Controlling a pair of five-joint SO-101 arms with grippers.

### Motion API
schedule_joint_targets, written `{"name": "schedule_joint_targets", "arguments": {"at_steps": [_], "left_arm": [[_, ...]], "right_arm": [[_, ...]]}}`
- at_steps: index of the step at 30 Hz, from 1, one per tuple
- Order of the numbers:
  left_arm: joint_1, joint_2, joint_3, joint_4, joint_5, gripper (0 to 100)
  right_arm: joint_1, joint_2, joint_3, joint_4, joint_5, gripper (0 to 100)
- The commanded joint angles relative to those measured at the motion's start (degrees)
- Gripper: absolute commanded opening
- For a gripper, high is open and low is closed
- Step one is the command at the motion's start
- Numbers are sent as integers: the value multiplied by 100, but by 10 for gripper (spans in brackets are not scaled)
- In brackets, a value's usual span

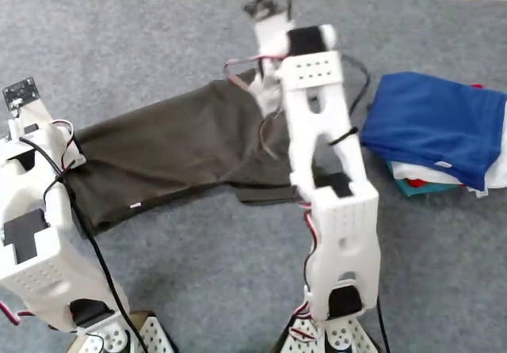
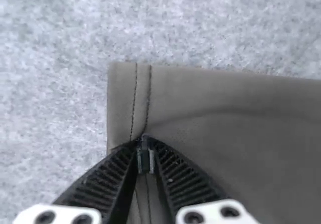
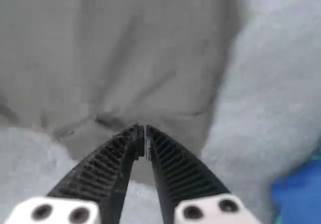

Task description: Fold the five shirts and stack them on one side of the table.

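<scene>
A dark olive shirt (image 1: 174,147) lies spread across the grey table (image 1: 198,290). My left gripper (image 1: 73,165) sits at the shirt's left end. In the left wrist view it (image 2: 145,156) is shut on the stitched hem of the olive shirt (image 2: 225,133), near a corner. My right gripper (image 1: 265,92) is at the shirt's far edge, near the middle of the table. Its tips (image 3: 141,136) are shut and empty, over the olive shirt (image 3: 125,58), which lies below them.
A stack of folded shirts stands at the right side, with a blue shirt (image 1: 432,127) on top and white, teal and red layers under it. A corner of the blue shirt (image 3: 301,199) also shows in the right wrist view. Grey felt stretches in front of the olive shirt.
</scene>
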Motion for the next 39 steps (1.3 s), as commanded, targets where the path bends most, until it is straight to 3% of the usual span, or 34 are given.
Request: {"name": "schedule_joint_targets", "arguments": {"at_steps": [1,11,25,31,39], "left_arm": [[-101,-176,-163,26,26,29],[-101,-158,-163,26,26,29],[-101,-158,-163,26,26,29],[-101,-158,-163,26,18,29],[-101,-158,-163,26,18,29]], "right_arm": [[-176,-620,1349,-563,-53,15],[-404,-620,2853,-1758,-62,15],[-422,-664,3143,-404,-62,15],[-738,-796,3705,-325,-255,15],[-905,-2141,3609,-360,-255,15]]}}
